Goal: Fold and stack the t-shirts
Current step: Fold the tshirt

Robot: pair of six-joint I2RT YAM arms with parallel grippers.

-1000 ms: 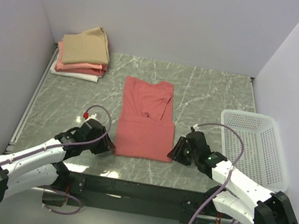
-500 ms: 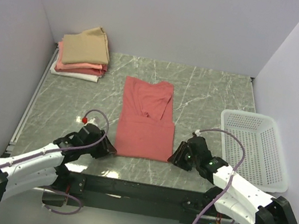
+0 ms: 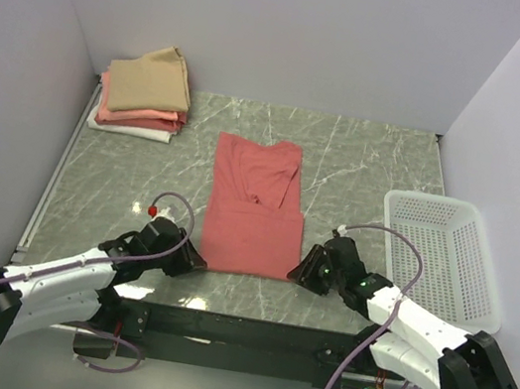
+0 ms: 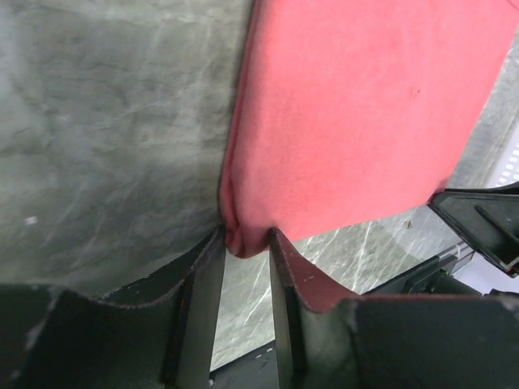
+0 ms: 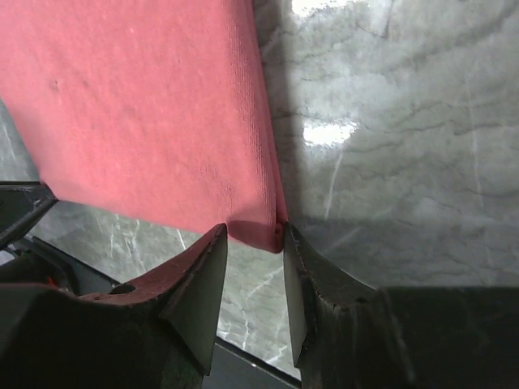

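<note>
On the grey marbled table [image 3: 376, 165], far-left corner: stack of folded shirts [image 3: 145, 94], tan on top, looks finished. Red shirt [image 3: 252, 208] lies mid-table, narrowed to a long strip; cross-fold and stacking judged still to do. Left claw [image 4: 243, 243] and right claw [image 5: 255, 237] each stand parted around a near corner, cloth not pinched. White basket [image 3: 441, 252] at right; plain pale walls.

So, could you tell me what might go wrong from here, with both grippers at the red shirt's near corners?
1. Only the tip of each near corner of the red shirt lies between the fingers of the left gripper and the right gripper, so a shallow bite could slip on lifting.
2. The shirt is already doubled over; a gripper might catch one layer only and open the fold.
</note>
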